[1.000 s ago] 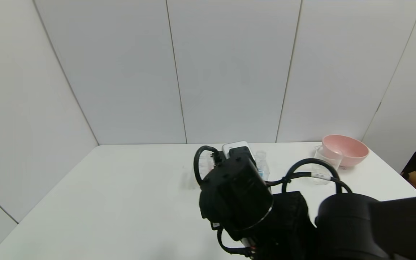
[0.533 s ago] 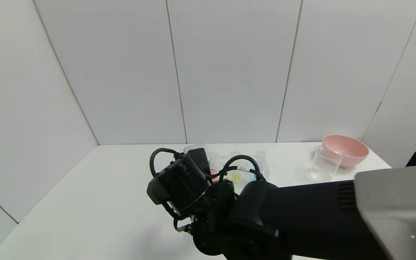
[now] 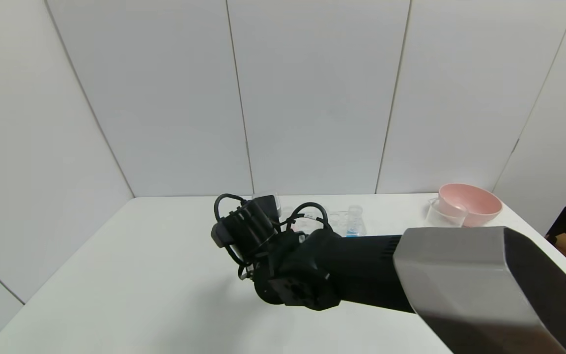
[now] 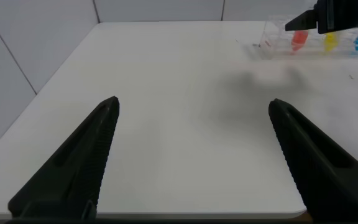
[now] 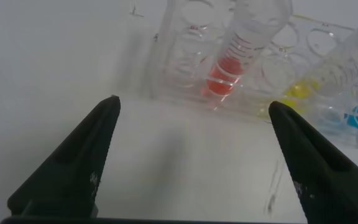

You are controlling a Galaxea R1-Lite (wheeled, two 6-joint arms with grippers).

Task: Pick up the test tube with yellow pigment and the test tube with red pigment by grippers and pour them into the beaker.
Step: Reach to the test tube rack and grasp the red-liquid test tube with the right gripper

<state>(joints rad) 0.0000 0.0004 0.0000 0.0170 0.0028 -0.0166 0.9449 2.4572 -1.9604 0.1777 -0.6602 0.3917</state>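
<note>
The test tube with red pigment [image 5: 227, 73] stands in the clear rack [image 5: 185, 37], straight ahead of my right gripper [image 5: 192, 104], which is open and empty just short of the rack. The test tube with yellow pigment [image 5: 303, 90] stands one slot over, near one finger. In the head view my right gripper [image 3: 265, 210] is at the rack's left end and the arm hides both tubes. Both show far off in the left wrist view: red [image 4: 299, 40], yellow [image 4: 330, 41]. The beaker [image 3: 442, 215] stands at the far right. My left gripper [image 4: 192, 102] is open, empty, above bare table.
A blue-liquid tube [image 3: 354, 223] stands at the rack's right end. A pink bowl [image 3: 469, 204] sits just behind the beaker at the table's far right corner. The white table [image 3: 140, 275] stretches bare to the left. Grey wall panels close the back.
My right arm has swung left across the table and reached farther out to the rack's left end. It now covers the red and yellow tubes in the head view.
</note>
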